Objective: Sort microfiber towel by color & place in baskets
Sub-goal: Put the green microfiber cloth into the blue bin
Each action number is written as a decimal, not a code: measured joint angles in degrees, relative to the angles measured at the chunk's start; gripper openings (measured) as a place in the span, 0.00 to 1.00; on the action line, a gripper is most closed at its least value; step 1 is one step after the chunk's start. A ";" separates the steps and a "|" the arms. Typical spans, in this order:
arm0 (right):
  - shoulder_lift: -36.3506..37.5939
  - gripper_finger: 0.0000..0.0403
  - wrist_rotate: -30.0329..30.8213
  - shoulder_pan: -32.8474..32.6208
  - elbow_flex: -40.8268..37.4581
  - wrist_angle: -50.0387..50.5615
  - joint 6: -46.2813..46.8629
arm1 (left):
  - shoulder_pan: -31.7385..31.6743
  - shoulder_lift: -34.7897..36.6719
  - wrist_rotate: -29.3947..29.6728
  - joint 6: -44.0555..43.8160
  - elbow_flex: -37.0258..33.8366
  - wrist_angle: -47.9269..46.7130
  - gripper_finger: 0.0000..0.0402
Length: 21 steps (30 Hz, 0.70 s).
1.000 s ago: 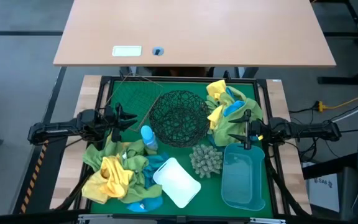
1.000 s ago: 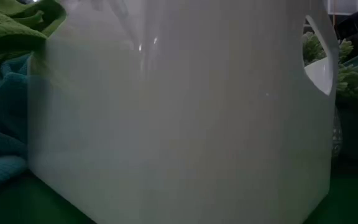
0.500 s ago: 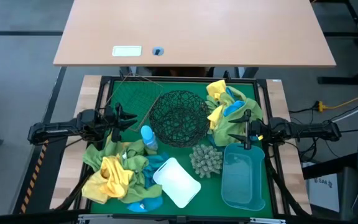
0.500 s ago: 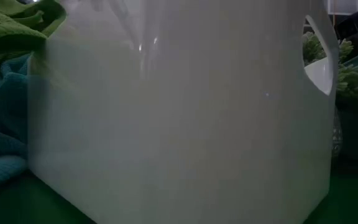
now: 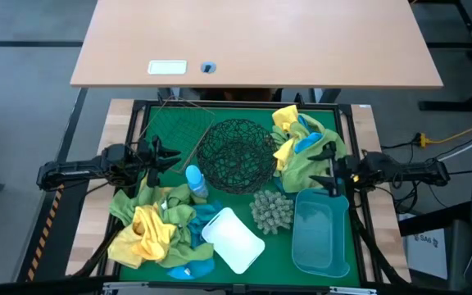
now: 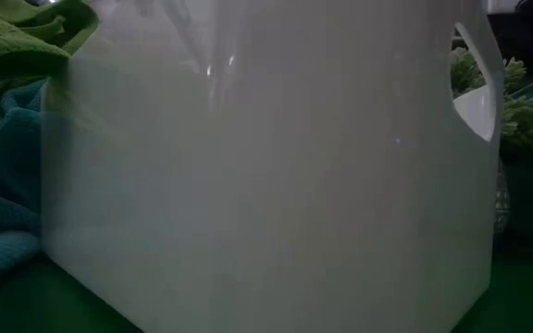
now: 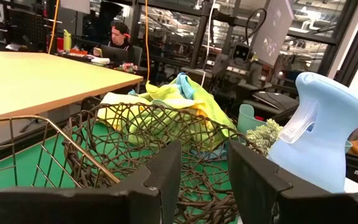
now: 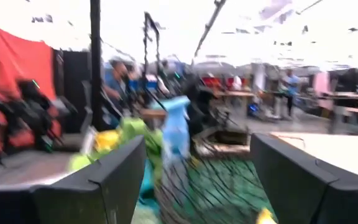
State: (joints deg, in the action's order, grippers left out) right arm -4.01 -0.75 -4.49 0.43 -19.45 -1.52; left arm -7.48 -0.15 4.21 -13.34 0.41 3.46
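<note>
Two heaps of microfiber towels lie on the green mat. One is yellow, lime and blue at the near left (image 5: 152,228). The other is yellow, lime and blue at the far right (image 5: 300,146). The baskets stand between them: a black wire-mesh bowl (image 5: 236,154), a white tub (image 5: 233,239), a translucent blue tub (image 5: 319,233) and a thin wire basket (image 5: 170,127). My left gripper (image 5: 169,156) hovers open at the mat's left edge, pointing level at the bowl (image 7: 135,143). My right gripper (image 5: 326,169) hovers open at the right edge, over the lime towels, holding nothing.
A small blue spray bottle (image 5: 195,182) stands between the left heap and the bowl, close beside my left gripper (image 7: 204,155). A spiky grey-green ball (image 5: 270,211) lies between the two tubs. The white tub's wall (image 6: 248,185) fills the low view. A wooden desk (image 5: 260,41) lies beyond the mat.
My right gripper has tipped its fingers upward and rolled a little while staying at the mat's right edge, still open. The towels and baskets have not moved.
</note>
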 joint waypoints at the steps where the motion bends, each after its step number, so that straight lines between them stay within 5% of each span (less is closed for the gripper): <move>1: 0.00 0.72 -0.52 0.00 0.00 -1.19 1.28 | -0.01 -0.02 0.02 0.00 -0.01 0.00 0.31; 5: 0.00 0.72 -0.98 0.00 0.00 -3.53 4.52 | 0.01 0.01 0.00 0.00 0.00 0.01 0.31; 14: 0.00 0.72 11.63 0.00 0.00 -4.47 11.92 | 0.01 0.00 -0.01 0.00 0.01 0.01 0.31; 21: -1.00 0.72 14.30 0.00 2.06 -4.04 13.45 | -0.01 0.01 0.01 0.00 0.00 0.01 0.31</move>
State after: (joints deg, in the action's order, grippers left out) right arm -5.01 13.54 -4.49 2.48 -23.49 11.93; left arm -7.49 -0.14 4.22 -13.34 0.41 3.46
